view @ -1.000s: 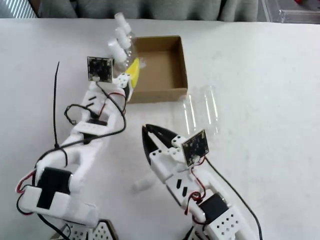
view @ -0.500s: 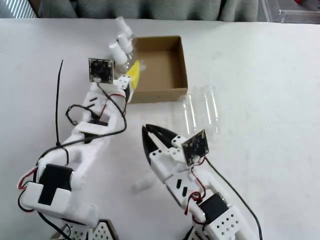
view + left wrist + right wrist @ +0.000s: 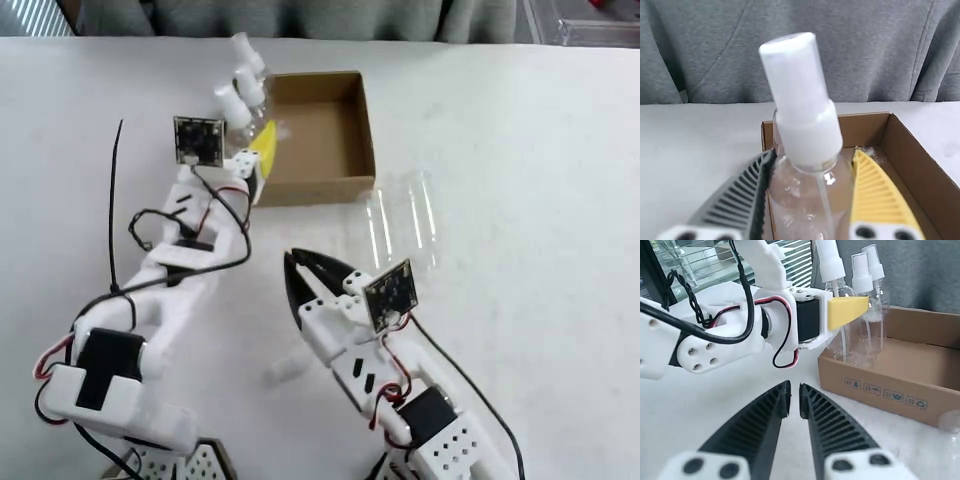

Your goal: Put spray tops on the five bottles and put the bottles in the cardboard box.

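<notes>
In the left wrist view a clear bottle (image 3: pixel 805 195) with a white spray top (image 3: pixel 797 105) sits upright between the grey and yellow fingers of my left gripper (image 3: pixel 812 157), which is shut on it. The bottle hangs at the left edge of the open cardboard box (image 3: pixel 330 185). Two more topped bottles (image 3: pixel 867 315) stand inside the box's far-left corner. My right gripper (image 3: pixel 794 395) is shut with nothing in it, low over the table in front of the box. Two clear bottles without tops (image 3: pixel 400 225) lie on the table right of it.
A loose white spray top (image 3: pixel 285 365) lies on the table beside the right arm's base. A black cable (image 3: pixel 112 200) stands up left of the left arm. A grey curtain hangs behind the table's far edge.
My left gripper has shifted slightly at the box's left edge with the bottle in it. The right arm has not moved.
</notes>
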